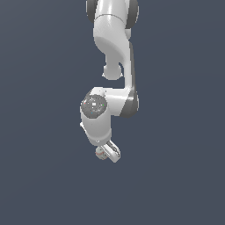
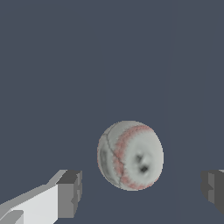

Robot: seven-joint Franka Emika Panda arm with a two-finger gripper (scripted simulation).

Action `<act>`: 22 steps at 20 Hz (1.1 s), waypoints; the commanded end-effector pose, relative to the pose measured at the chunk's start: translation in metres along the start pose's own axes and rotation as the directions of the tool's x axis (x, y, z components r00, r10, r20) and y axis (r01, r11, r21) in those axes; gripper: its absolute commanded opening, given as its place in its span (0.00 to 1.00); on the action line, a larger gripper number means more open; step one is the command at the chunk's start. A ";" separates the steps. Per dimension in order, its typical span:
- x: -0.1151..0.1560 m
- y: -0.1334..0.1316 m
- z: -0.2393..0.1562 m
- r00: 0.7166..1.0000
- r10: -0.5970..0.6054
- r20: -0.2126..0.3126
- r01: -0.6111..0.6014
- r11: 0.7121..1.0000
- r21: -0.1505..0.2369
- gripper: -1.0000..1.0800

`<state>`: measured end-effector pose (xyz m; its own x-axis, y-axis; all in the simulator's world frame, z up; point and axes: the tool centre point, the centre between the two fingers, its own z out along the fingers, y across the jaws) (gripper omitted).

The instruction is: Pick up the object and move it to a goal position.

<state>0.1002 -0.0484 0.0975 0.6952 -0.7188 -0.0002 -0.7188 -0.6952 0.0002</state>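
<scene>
The ball (image 2: 130, 155) is off-white with red stitching and grey marks. In the wrist view it lies between my two fingers, with a gap on each side. One dark finger pad (image 2: 70, 192) is on one side and the other pad (image 2: 213, 189) is at the frame's edge. My gripper (image 2: 142, 193) is open around the ball and does not touch it. In the exterior view the gripper (image 1: 108, 153) points down at the arm's lower end. The ball (image 1: 100, 153) peeks out beside the fingers and is partly hidden by them.
The white arm (image 1: 112, 48) hangs down from the top of the exterior view. A plain dark blue-grey surface (image 1: 44, 176) fills the background all around. No other objects show.
</scene>
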 end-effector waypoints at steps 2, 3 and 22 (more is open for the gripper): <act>0.000 0.000 0.006 1.000 0.001 0.000 -0.001 1.000 0.000 0.96; 0.000 0.000 0.010 1.000 0.001 0.000 -0.001 1.000 0.000 0.96; 0.000 0.000 0.050 1.000 0.005 0.000 -0.005 1.000 0.000 0.00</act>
<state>0.1002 -0.0482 0.0470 0.6919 -0.7220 -0.0011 -0.7220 -0.6919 0.0008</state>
